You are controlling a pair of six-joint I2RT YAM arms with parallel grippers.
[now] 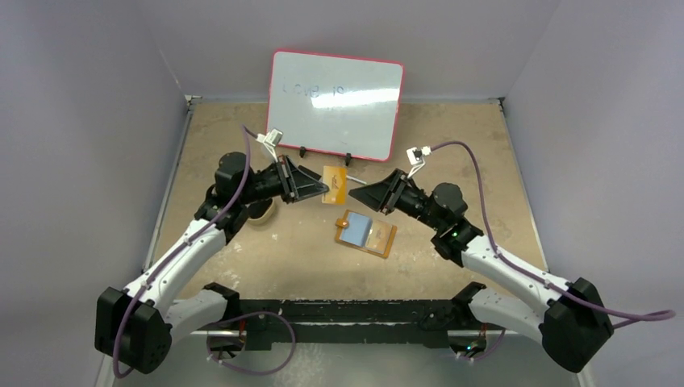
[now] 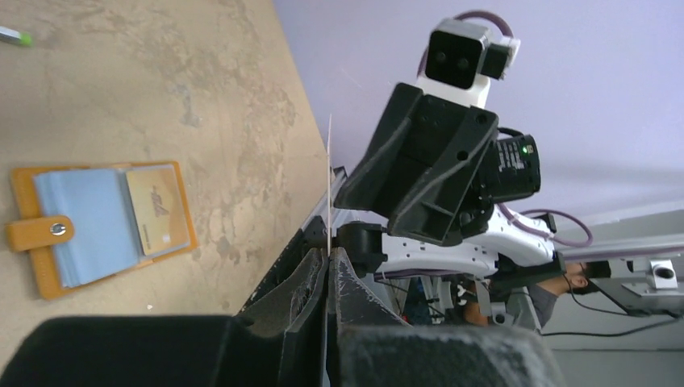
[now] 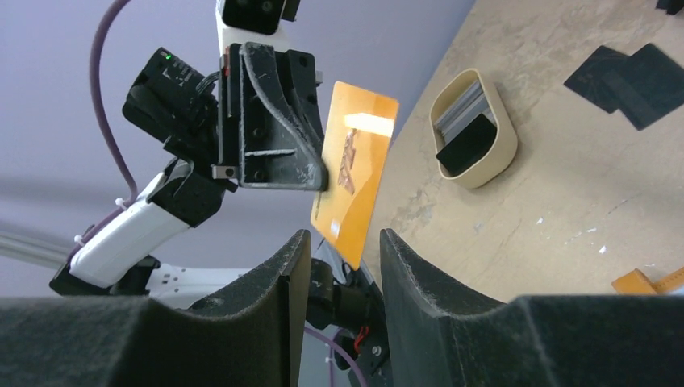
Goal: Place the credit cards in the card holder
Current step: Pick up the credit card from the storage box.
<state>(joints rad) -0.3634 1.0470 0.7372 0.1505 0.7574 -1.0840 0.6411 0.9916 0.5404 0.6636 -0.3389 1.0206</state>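
Left jaws clamp 1 orange card point(image 1: 335, 184) mid-air, likely for handover. Right jaws apart, facing it. Wallet point(image 1: 367, 232) open toward bench's near edge.

A credit card point(image 1: 335, 184) hangs behind the card holder point(image 1: 385, 239), before the whiteboard point(image 1: 335, 105).

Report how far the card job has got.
One orange card sits in the holder. The left gripper pinches a second orange card midair, right gripper open beside it. Two black cards lie on the table, yet to go.
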